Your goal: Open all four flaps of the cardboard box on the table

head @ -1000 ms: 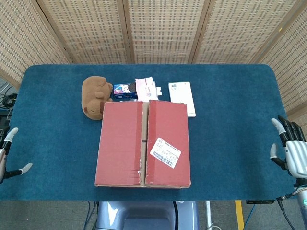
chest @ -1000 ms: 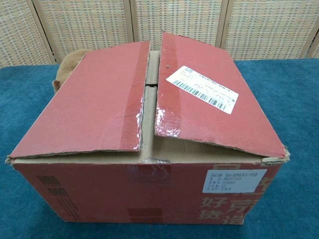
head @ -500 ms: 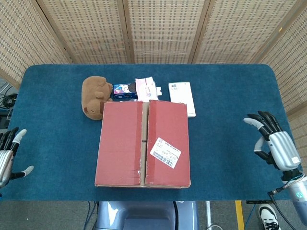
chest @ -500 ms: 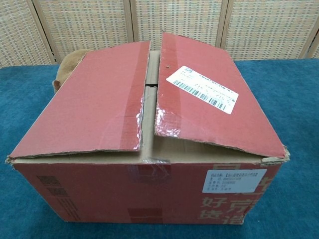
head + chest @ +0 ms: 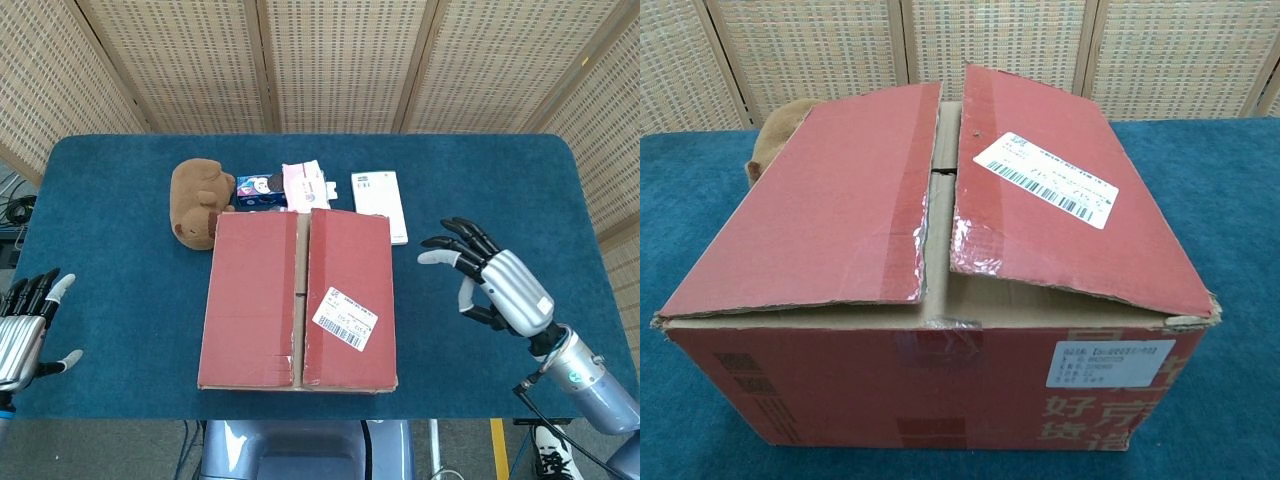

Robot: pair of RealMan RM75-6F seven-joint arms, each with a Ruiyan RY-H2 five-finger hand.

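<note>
- Against the earlier frames, the right hand (image 5: 497,288) has been brought inward from the right edge of the desk (image 5: 120,230) toward the box (image 5: 298,300); the left hand (image 5: 24,330) has been moved only a little inward at the near left corner, with more of it now seen.
- The box, its flaps and the things behind it are unchanged in both views.
- The right hand is held above the desk to the right of the box, fingers slightly curled and pointed left toward the box, with nothing held; it is near the box's right side but not touching it.
- The left hand is seen at the left edge of the head view, fingers apart and pointed away from the robot, thumb out to the right, with nothing held; it is well apart from the box.
- Neither hand is shown in the chest view.
- The box is set at the middle of the desk, nearer the near edge; its two red top flaps (image 5: 830,210) are folded down, with a narrow gap between them, and the right flap (image 5: 1060,200), bearing a white label (image 5: 1045,180), is slightly raised at its near inner corner.
- Behind the box a brown stuffed toy (image 5: 198,200), small packets (image 5: 285,186) and a white carton (image 5: 381,202) are laid.
</note>
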